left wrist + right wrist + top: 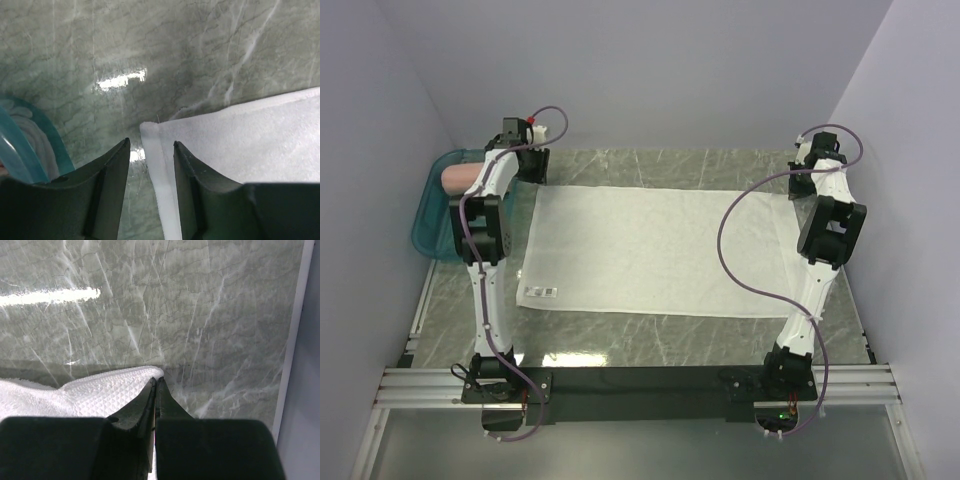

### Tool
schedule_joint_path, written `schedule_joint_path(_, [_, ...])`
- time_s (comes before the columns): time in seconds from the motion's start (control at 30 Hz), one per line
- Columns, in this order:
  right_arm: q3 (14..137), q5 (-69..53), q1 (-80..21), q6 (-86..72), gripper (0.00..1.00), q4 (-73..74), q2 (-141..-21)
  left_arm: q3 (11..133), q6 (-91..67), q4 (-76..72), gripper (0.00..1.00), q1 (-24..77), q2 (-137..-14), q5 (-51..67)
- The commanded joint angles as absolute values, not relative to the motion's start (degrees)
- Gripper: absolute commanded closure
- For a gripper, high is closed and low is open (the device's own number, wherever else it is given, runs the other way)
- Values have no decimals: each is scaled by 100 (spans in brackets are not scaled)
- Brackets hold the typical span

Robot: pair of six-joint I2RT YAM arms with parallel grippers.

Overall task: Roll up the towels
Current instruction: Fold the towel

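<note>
At the far left of the top view, the teal tray [424,232] holds the pink towel [455,178], which looks rolled. To its right the white towel [650,250] lies flat across the middle of the table [720,340], with its label [540,292] at the lower left corner. My left pincer [150,143] stands spread over that towel's upper left corner, the hem between its fingers. My right pincer [156,381] is pressed together, pinching the upper right corner, where the cloth humps up.

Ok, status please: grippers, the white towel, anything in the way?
Right gripper shut on white towel corner. Left gripper open, straddling other far corner. Towel unrolled. Nothing blocking.
</note>
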State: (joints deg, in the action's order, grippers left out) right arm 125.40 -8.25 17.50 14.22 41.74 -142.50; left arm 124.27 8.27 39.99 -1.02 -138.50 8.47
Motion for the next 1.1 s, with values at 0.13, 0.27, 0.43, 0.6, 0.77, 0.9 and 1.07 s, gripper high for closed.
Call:
schedule_joint_path(0.13, [12489, -861, 1775, 1547, 100, 4122, -14036, 12682, 826, 3753, 53, -62, -14176, 624])
schedule_joint_path(0.27, [12524, -826, 1784, 1547, 100, 4113, -14019, 12674, 879, 3718, 54, -35, -14247, 536])
schedule_joint_path(0.43, [12516, -800, 1784, 1556, 100, 4122, -14019, 12638, 993, 3735, 57, 123, -14344, 404])
schedule_joint_path(0.6, [12516, -809, 1784, 1591, 100, 4131, -14010, 12665, 976, 3770, 70, 132, -14431, 483])
schedule_joint_path(0.77, [12533, -879, 1793, 1679, 100, 4122, -13913, 12709, 958, 3727, 83, 132, -14379, 633])
schedule_joint_path(0.9, [12612, -923, 1854, 1679, 100, 4069, -13720, 12683, 984, 3692, 97, 114, -14178, 554])
schedule_joint_path(1.07, [12648, -1063, 1960, 1644, 100, 4087, -13483, 12314, 1011, 3516, 100, 18, -13721, 799])
